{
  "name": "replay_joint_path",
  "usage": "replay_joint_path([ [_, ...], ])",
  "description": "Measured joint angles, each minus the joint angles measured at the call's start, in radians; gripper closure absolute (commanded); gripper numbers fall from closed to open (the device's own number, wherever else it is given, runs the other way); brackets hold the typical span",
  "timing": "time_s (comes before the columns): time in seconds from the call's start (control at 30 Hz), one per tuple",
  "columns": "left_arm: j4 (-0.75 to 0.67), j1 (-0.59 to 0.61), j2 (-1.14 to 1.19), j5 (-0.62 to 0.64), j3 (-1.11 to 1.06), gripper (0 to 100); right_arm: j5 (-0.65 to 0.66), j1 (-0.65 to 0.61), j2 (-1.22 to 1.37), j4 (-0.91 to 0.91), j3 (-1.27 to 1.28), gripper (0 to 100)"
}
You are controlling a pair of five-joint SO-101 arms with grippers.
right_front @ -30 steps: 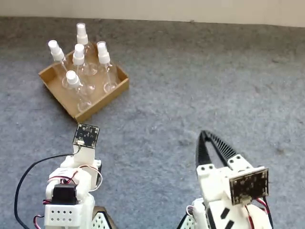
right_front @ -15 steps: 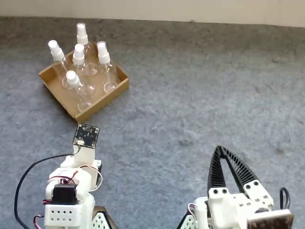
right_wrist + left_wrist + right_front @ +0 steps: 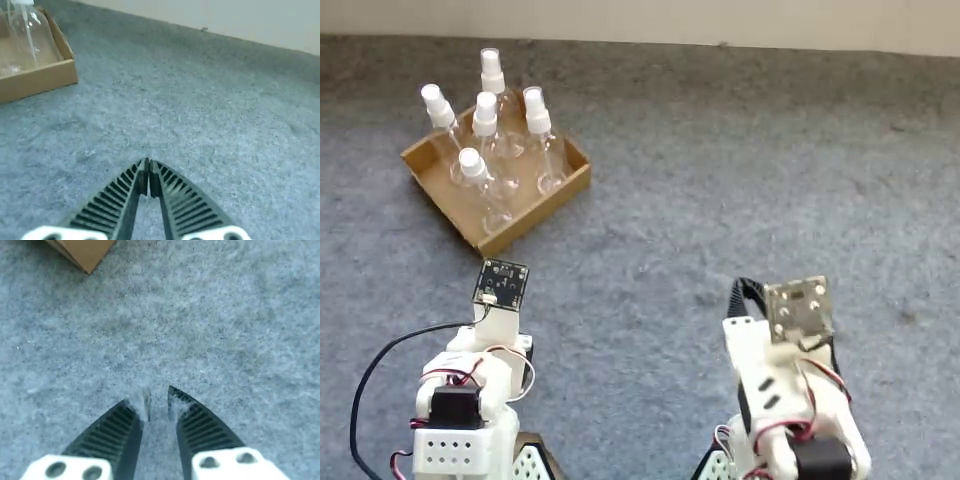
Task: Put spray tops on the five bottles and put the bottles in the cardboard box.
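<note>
The cardboard box (image 3: 572, 187) sits at the far left of the grey carpet and holds several clear bottles (image 3: 546, 150), each upright with a white spray top (image 3: 471, 163). My left arm is near the front left, just short of the box. Its gripper (image 3: 158, 399) hangs low over bare carpet, fingers a little apart with nothing between them. The box corner (image 3: 82, 251) lies ahead of it. My right gripper (image 3: 148, 172) is shut and empty over the carpet at the front right (image 3: 741, 293). The box (image 3: 40, 77) and one bottle (image 3: 27, 32) lie far off to its side.
Grey carpet (image 3: 740, 160) covers the whole table, with a pale wall (image 3: 720, 20) along the far edge. The left arm's cable (image 3: 375, 365) loops at the front left. Open carpet stretches between the box and the right arm.
The right arm came down and its wrist turned, so the camera board now sits higher in the picture and the gripper is tucked under it. The left arm, box and bottles stayed put.
</note>
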State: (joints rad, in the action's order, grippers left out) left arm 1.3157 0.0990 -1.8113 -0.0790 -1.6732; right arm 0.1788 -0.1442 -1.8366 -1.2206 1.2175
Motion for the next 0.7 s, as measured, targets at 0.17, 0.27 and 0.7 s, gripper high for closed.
replay_joint_path([
  [0.17, 0.000, 0.000, 0.000, 0.000, 0.000, 99, 0.000, 0.000, 0.005, 0.101, 0.147, 99.4],
  [0.27, 0.000, 0.000, 0.000, 0.000, 0.000, 99, 0.000, 0.020, 0.008, 0.150, 0.215, 99.4],
  [0.7, 0.000, 0.000, 0.000, 0.000, 0.000, 99, -0.002, 0.187, 0.005, 0.239, 0.450, 99.4],
])
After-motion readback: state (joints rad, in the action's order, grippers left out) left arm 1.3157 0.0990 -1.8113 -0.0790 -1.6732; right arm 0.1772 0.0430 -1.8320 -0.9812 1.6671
